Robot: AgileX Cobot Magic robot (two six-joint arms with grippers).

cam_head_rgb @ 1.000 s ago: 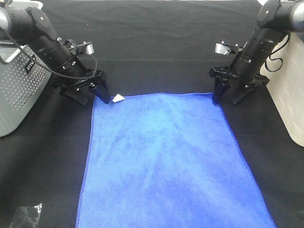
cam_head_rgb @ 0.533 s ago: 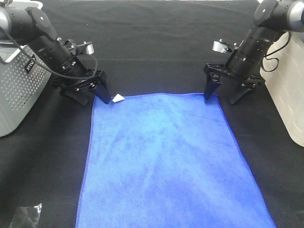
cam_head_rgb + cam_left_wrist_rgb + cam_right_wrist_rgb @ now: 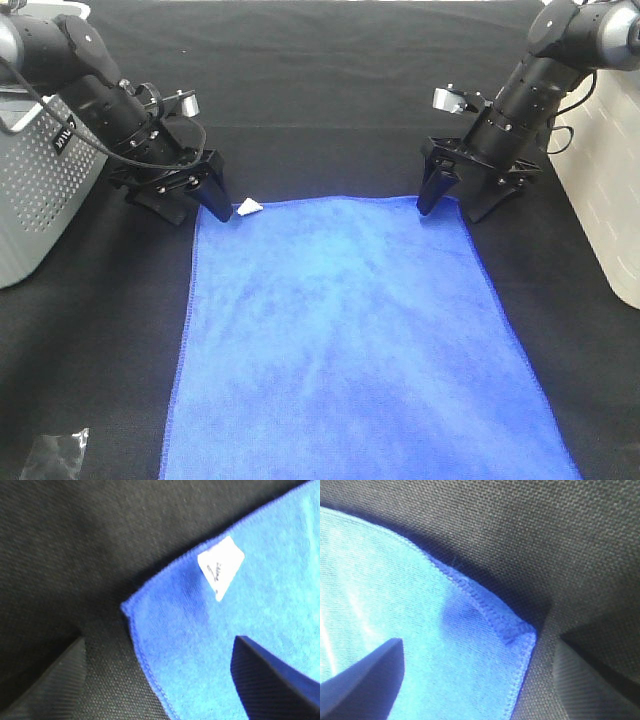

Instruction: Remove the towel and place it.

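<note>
The royal-blue towel [image 3: 340,340] lies spread flat on the black table, with its white tag [image 3: 249,207] at the far left corner. My left gripper [image 3: 199,211] is open and straddles that corner. In the left wrist view one finger [image 3: 272,680] is over the towel [image 3: 240,605], the other off it, with the tag [image 3: 220,567] just ahead. My right gripper [image 3: 450,210] is open at the far right corner. There one finger [image 3: 365,680] sits over the towel [image 3: 395,595] and the other finger [image 3: 600,665] over bare table.
A grey perforated basket [image 3: 40,190] stands at the left edge, close behind my left arm. A white perforated container [image 3: 615,200] stands at the right edge. A crumpled clear plastic wrapper [image 3: 55,455] lies at the near left.
My right gripper has shifted left along the towel's far edge and spread its jaws wider, so it now straddles the corner. The left gripper and the towel have not moved.
</note>
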